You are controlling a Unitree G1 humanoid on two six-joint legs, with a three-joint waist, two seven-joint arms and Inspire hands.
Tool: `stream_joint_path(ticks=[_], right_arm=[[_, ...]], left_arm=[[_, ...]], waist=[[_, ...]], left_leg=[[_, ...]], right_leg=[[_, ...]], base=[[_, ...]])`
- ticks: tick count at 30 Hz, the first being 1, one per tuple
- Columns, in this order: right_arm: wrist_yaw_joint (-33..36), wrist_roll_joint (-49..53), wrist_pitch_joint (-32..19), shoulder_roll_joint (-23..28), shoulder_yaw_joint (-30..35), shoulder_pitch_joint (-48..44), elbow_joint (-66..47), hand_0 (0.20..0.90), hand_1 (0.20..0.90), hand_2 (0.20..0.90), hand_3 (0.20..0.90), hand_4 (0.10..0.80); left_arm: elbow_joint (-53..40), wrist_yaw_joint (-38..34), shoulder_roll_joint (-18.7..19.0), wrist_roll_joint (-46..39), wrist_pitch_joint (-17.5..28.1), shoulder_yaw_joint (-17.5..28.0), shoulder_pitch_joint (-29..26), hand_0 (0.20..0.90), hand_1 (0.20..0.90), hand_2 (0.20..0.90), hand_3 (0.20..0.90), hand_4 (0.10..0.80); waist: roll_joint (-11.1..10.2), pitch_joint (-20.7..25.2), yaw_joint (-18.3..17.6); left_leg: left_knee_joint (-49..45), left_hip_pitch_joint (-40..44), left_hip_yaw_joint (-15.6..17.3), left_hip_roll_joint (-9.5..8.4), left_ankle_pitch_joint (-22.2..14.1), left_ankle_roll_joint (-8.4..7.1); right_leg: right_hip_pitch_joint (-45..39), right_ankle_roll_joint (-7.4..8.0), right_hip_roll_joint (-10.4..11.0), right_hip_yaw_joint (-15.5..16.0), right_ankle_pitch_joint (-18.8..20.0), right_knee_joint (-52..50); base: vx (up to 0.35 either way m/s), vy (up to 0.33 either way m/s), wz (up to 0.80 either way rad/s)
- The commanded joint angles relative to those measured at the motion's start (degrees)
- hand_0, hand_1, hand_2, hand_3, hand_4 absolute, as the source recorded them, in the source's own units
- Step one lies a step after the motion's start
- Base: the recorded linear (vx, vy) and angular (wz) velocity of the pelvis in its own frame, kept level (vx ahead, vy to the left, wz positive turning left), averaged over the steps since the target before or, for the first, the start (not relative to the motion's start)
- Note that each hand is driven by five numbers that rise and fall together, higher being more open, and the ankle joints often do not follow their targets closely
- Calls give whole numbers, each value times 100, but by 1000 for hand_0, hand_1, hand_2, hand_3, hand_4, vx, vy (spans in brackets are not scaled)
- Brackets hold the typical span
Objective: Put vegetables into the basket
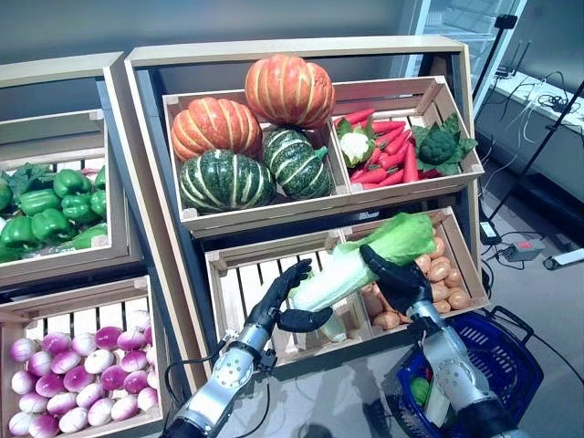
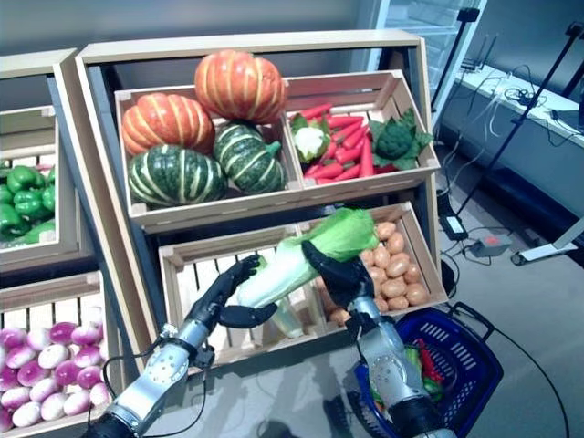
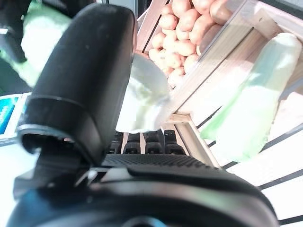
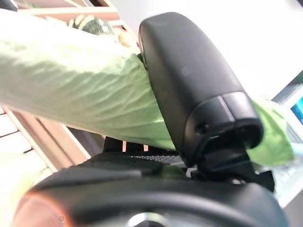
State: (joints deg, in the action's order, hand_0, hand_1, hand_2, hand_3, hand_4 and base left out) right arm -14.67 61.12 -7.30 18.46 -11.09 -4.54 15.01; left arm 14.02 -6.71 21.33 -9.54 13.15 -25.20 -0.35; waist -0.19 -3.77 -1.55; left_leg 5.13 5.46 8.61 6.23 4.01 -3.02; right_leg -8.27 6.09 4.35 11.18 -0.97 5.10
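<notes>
A napa cabbage point(image 1: 351, 260) hangs in the air in front of the lower crates of the wooden stand point(image 1: 146, 182), tilted with its green leafy end up toward 2 o'clock and its pale stem end down toward 8 o'clock. The right hand point(image 1: 394, 274) has its fingers and thumb curled round the cabbage just below the leaves; its wrist view shows the thumb pressed against the leafy body. The left hand point(image 1: 285, 297) sits at the stem end, at about 8 o'clock from the right hand, fingers extended along the stalk and thumb point(image 1: 306, 319) beneath it, cradling rather than clamping. Behind the cabbage, the slatted crate point(image 1: 246, 283) holds a second pale cabbage point(image 3: 251, 104), and the crate at 3 o'clock holds potatoes point(image 1: 443, 274). The blue basket point(image 1: 497, 365) stands on the floor at about 5 o'clock from the held cabbage, well below it, with some vegetables already inside. Pumpkins point(image 1: 251, 128) fill the upper crate.
</notes>
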Motion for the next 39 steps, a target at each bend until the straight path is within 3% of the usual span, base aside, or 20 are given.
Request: stream_joint_path(ticks=[1,11,16,18,23,24,26,27,28,29,31,39], right_arm=[[-394,-9,-1097,101,1178,-233,-824,300,300,300,300,400],[-94,-252,-1424,87,1502,-65,-952,300,300,300,300,400],[85,-312,-1446,61,1591,-18,-956,300,300,300,300,400],[134,-338,-1404,81,1637,-17,-931,300,300,300,300,400],[189,-443,-1319,176,1814,64,-857,300,300,300,300,400],[175,-459,-1310,196,1859,107,-837,300,300,300,300,400],[58,-465,-1310,212,1923,194,-783,300,300,300,300,400],[42,-468,-1315,219,1931,212,-779,300,300,300,300,400],[15,-497,-1351,233,1884,216,-756,300,300,300,300,400],[-17,-504,-1400,222,1822,184,-723,300,300,300,300,400],[173,-456,-1469,202,1738,190,-682,300,300,300,300,400],[566,-805,-1496,43,1929,651,-281,300,300,300,300,400]], left_arm=[[392,-511,313,104,106,1257,-294,900,900,900,900,800],[810,-35,290,160,-296,1244,-47,900,900,900,900,800],[1166,186,176,-142,-423,1223,22,900,900,900,900,800],[1262,175,130,-254,-432,1267,22,900,900,900,900,800],[1339,112,-24,-647,-257,1499,29,900,900,900,900,800],[1318,88,-62,-760,-206,1566,49,900,900,900,900,800],[1245,12,-153,-991,-125,1740,140,900,900,900,900,800],[1228,-7,-168,-1028,-113,1769,161,900,900,900,900,800],[1132,-180,-223,-1127,21,1905,247,900,900,900,900,800],[1104,-284,-217,-1152,102,1942,267,900,900,900,900,800],[1106,-445,-206,-1105,161,1968,247,900,900,900,900,800],[979,-795,-202,-1050,445,1965,3,900,900,900,900,800]], waist=[[-119,102,-59],[-45,46,-213],[-34,6,-329],[-56,-20,-375],[-237,-258,-423],[-260,-324,-422],[-284,-382,-390],[-274,-401,-380],[-209,-444,-290],[-169,-458,-248],[-173,-433,-201],[-216,-182,-273]], left_leg=[[-13,288,224,97,-511,72],[-13,317,337,214,-483,20],[-14,407,492,345,-397,-36],[-198,383,573,406,-424,-72],[-1941,-320,633,684,-326,-172],[-2208,-482,563,648,-378,-145],[-2135,-603,309,319,-509,-40],[-2105,-594,259,270,-549,-26],[-1320,-476,-153,-135,-513,52],[-909,-418,-305,-243,-424,75],[-593,-371,-466,-350,-349,141],[-19,-19,-414,-474,-367,269]], right_leg=[[138,-127,88,-240,201,-10],[151,-165,-5,-330,165,-10],[126,-286,-188,-514,130,-10],[114,-354,-264,-625,129,-10],[30,-584,-382,-781,228,-78],[-2,-599,-385,-812,250,-76],[8,-539,-331,-860,259,-96],[-6,-527,-331,-871,246,-108],[30,-438,-338,-940,216,-159],[61,-427,-365,-975,176,-185],[137,-405,-361,-1008,148,-236],[181,-284,-241,-748,210,-124]], base=[[-1,-104,-5],[-7,-100,-7],[7,-168,-5],[12,-135,-18],[13,-123,-14],[26,10,-15],[33,82,-23],[58,172,-32],[51,195,-22],[44,222,-39],[38,158,-74],[100,146,-25]])
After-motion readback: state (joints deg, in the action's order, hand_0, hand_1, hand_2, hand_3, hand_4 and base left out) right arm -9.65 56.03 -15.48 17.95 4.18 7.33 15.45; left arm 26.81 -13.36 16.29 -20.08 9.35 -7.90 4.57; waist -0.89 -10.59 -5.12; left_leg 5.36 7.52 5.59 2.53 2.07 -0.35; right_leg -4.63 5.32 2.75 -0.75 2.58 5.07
